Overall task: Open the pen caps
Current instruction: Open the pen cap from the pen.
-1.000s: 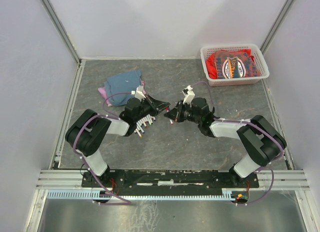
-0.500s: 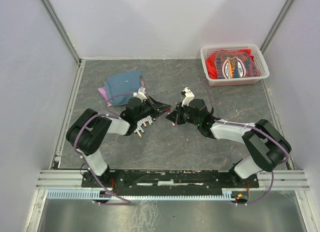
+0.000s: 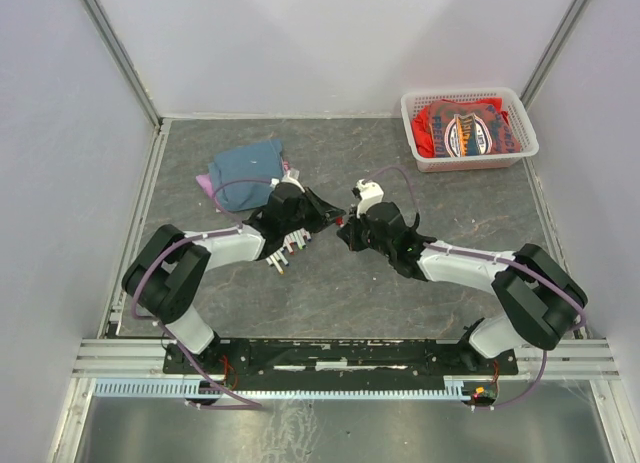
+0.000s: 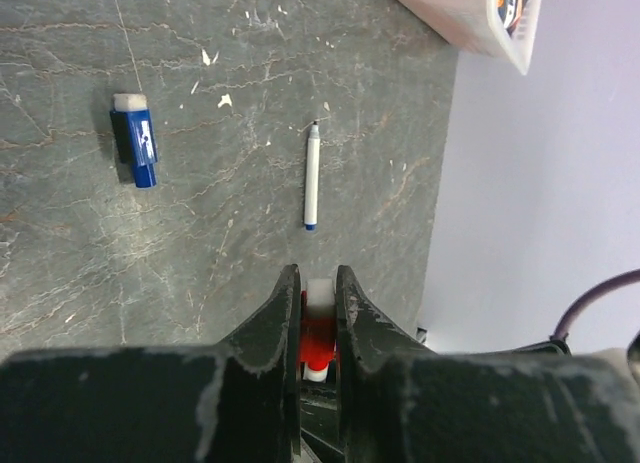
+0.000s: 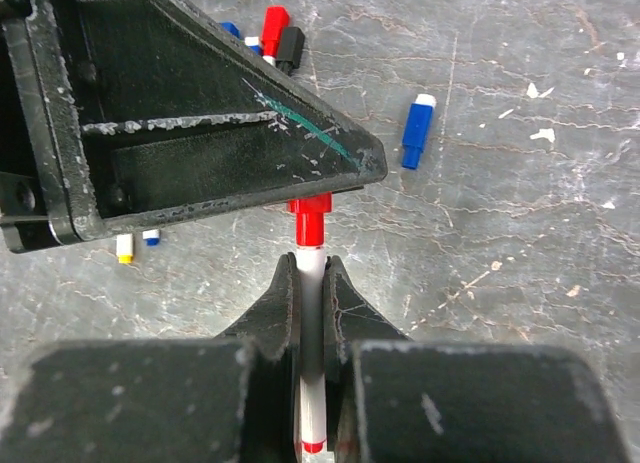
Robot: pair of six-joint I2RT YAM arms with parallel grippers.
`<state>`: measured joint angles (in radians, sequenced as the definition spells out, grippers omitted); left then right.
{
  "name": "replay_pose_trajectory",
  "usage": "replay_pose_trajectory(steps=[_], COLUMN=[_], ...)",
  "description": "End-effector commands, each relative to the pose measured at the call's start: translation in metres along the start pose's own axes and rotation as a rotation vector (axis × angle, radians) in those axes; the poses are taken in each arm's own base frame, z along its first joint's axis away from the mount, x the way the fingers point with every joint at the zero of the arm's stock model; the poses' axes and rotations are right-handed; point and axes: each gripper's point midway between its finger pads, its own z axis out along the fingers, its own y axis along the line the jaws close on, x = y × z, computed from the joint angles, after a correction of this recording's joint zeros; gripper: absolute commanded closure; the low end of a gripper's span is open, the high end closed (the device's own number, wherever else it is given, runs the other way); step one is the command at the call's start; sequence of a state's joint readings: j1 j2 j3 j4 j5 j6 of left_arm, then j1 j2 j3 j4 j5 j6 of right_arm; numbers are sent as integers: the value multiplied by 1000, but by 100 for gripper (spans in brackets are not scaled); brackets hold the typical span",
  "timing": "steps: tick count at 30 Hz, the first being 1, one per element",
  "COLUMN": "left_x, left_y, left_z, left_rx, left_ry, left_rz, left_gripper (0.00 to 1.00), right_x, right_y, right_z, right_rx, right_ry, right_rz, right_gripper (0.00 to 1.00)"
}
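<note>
In the top view my two grippers meet tip to tip over the table's middle, left gripper (image 3: pixel 328 214) and right gripper (image 3: pixel 345 229). My left gripper (image 4: pixel 318 273) is shut on a red pen cap (image 4: pixel 317 335). The right wrist view shows this red cap (image 5: pixel 310 219) sitting on the end of a white barrel (image 5: pixel 311 283), its far end hidden behind the left finger. My right gripper (image 5: pixel 311 265) is shut on that barrel. A loose blue cap (image 4: pixel 135 143) and an uncapped blue pen (image 4: pixel 312 178) lie on the table beyond.
Several more pens (image 3: pixel 288 247) lie under the left arm, their red and black caps (image 5: pixel 280 33) showing in the right wrist view. A folded blue cloth (image 3: pixel 245 168) sits at the back left. A white basket (image 3: pixel 412 111) of red cloth stands at the back right.
Both grippers have turned a little. The tips still meet at the red cap.
</note>
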<state>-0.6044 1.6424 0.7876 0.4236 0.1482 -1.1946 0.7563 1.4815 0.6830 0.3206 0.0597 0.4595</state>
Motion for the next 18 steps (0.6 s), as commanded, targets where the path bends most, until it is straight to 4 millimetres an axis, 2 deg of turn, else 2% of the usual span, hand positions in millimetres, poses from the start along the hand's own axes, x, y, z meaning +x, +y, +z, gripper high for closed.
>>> replay_pose_trajectory(steps=[1, 6, 10, 12, 14, 18], left_x=[-91, -96, -95, -91, -86, -80], left_y=[-7, -15, -35, -41, -39, -16], left_z=[-2, -5, -7, -5, -1, 7], left_rx=[-82, -91, 28, 71, 62, -48], left_ry=[-350, -364, -369, -345, -310, -265], left_rz=[77, 115, 150, 166, 188, 240], left_gripper=[97, 97, 97, 97, 97, 97], right_x=[44, 48, 45, 41, 35, 23], right_y=[-39, -36, -5, 2, -1, -35], right_z=[-21, -20, -17, -20, -26, -36], right_rx=[184, 177, 13, -27, -7, 145], right_ry=[166, 192, 159, 137, 123, 105], right_rz=[-115, -135, -35, 1, 14, 33], right_gripper=[99, 99, 99, 99, 99, 99])
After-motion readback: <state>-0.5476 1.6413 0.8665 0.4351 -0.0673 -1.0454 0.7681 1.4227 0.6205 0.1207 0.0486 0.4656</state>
